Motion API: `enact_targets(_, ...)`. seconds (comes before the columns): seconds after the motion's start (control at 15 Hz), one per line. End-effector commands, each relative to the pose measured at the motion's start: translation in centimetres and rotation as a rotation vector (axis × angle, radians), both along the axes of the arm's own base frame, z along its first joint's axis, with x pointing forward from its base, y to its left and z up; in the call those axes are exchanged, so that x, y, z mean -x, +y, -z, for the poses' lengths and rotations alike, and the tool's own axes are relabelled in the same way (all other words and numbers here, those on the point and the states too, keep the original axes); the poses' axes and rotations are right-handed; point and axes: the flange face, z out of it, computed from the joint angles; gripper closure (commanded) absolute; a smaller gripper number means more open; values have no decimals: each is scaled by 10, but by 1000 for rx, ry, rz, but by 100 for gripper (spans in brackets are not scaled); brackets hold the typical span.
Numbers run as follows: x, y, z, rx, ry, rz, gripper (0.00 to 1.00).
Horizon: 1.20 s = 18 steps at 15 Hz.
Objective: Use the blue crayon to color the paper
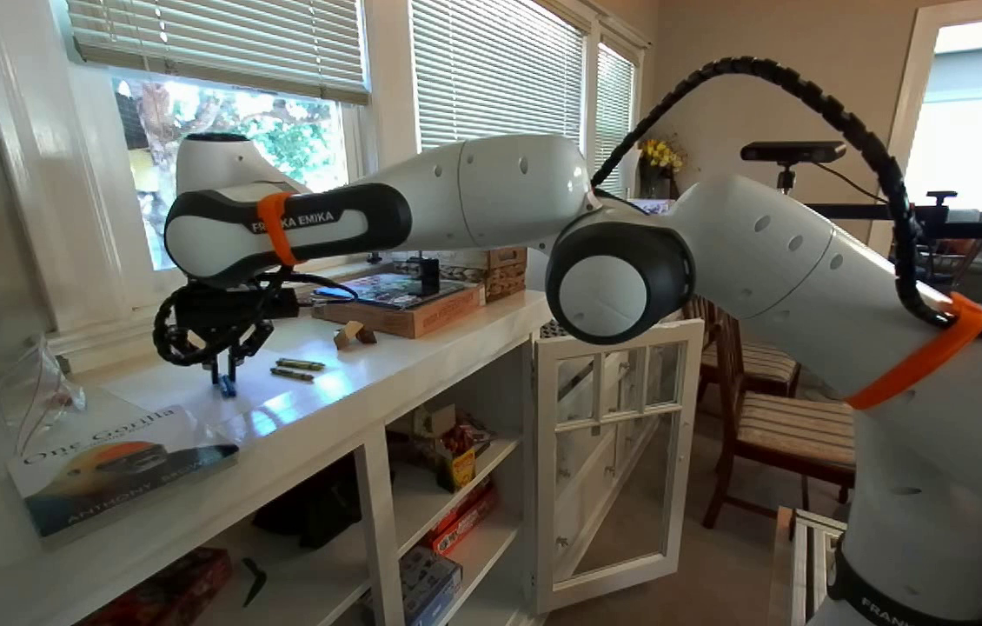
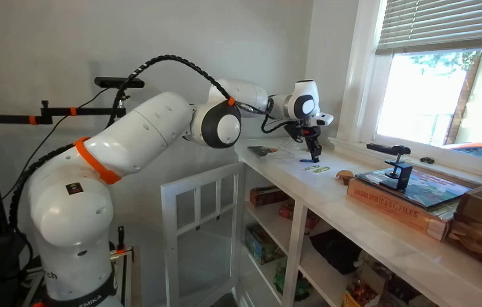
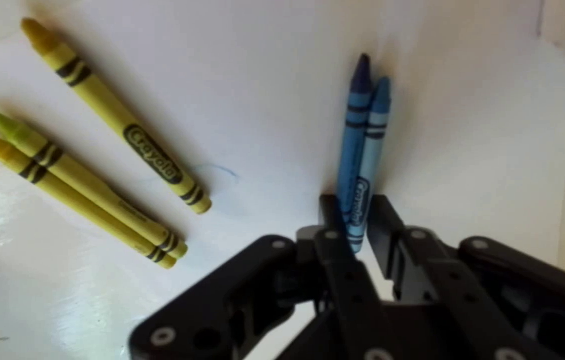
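Claw [image 3: 355, 210] nearly closed, pinching lt. blue crayon [image 3: 371, 155] & dk. blue crayon [image 3: 352, 150] (two at once!), paper [image 3: 272, 110] below it. They're round, so one could prob. roll & slip out.

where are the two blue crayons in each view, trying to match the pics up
Wrist view: the blue crayons are right of centre, tips up, gripped by the tool.
In an exterior view: the blue crayons are left of centre, below mid-height.
In an exterior view: the blue crayons are right of centre, near mid-height.
Shared landmark: the yellowish crayons, lying near them in all three.
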Motion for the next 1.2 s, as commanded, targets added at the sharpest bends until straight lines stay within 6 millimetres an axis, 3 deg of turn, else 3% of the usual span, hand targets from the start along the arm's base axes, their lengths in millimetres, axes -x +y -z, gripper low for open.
enact_targets(0.0, 0, 7, 13, 28, 21, 4, 95)
enact_targets(0.4, -2, 5, 8, 29, -4, 27, 95)
enact_targets(1.13, -9, 15, -16, 111, -237, 126, 95)
